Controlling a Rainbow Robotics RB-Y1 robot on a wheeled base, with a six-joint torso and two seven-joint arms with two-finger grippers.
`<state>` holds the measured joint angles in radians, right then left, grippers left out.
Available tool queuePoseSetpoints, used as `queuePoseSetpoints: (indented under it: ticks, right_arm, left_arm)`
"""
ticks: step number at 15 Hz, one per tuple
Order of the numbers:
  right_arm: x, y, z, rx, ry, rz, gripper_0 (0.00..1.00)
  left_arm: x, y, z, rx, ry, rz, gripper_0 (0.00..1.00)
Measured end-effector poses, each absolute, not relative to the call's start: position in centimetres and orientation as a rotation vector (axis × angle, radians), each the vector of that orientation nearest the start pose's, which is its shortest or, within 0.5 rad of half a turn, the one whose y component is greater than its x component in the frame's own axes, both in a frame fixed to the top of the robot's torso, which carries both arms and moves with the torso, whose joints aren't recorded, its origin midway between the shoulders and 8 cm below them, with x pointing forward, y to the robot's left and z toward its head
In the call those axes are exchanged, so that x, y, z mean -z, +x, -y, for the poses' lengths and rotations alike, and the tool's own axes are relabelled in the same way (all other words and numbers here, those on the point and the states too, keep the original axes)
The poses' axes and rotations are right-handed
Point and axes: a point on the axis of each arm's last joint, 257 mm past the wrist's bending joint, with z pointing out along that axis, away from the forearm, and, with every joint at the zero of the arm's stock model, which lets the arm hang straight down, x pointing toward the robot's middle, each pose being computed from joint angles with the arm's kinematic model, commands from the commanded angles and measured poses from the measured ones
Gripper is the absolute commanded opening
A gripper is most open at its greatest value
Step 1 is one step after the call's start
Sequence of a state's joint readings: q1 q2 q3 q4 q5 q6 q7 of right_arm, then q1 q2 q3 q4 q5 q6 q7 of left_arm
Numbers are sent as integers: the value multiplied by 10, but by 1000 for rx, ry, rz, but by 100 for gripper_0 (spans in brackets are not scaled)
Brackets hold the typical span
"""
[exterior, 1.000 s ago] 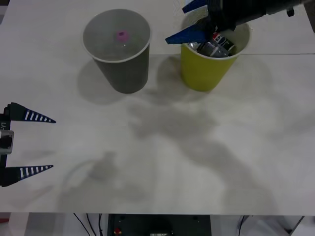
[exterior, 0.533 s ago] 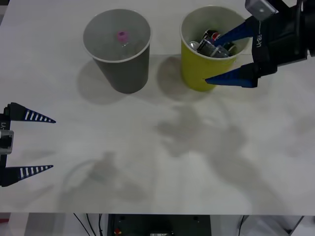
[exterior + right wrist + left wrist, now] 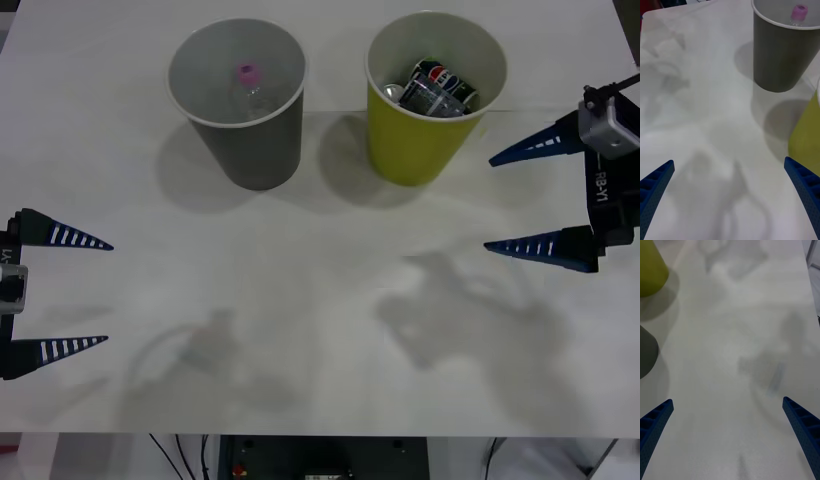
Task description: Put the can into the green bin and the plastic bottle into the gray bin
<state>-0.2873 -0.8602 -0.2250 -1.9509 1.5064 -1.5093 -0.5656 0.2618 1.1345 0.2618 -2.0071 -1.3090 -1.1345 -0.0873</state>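
- My right end effector [image 3: 537,200] hangs over the right side of the white table [image 3: 330,330], to the right of the green bin [image 3: 420,140] and apart from it. Its two blue fingers are spread wide and there is nothing between them.
- My left end effector [image 3: 75,292] is at the left edge of the table, well apart from both bins. Its fingers are also spread wide, with nothing between them.
- The can [image 3: 437,88] lies inside the green bin, on its side.
- The plastic bottle [image 3: 250,85] stands inside the gray bin [image 3: 250,140]; its pink cap [image 3: 247,72] points up.
- The two bins stand upright at the far side of the table, near each other but not touching, the gray one on the left and the green one on the right.
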Motion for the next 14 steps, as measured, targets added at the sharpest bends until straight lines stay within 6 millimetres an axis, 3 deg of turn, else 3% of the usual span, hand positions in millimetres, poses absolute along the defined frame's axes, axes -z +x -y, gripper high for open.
queuePoseSetpoints:
  ticks: [7,10,14]
  right_arm:
    - [135,341,241,-330,-1610,-1616,100]
    - [145,334,244,-335,-1606,-1621,100]
    - [148,340,254,-279,-1617,-1631,100]
  left_arm:
    - [167,341,-286,118,1762,-1444,100]
    - [167,341,-286,118,1762,-1444,100]
    - [167,341,-286,118,1762,-1444,100]
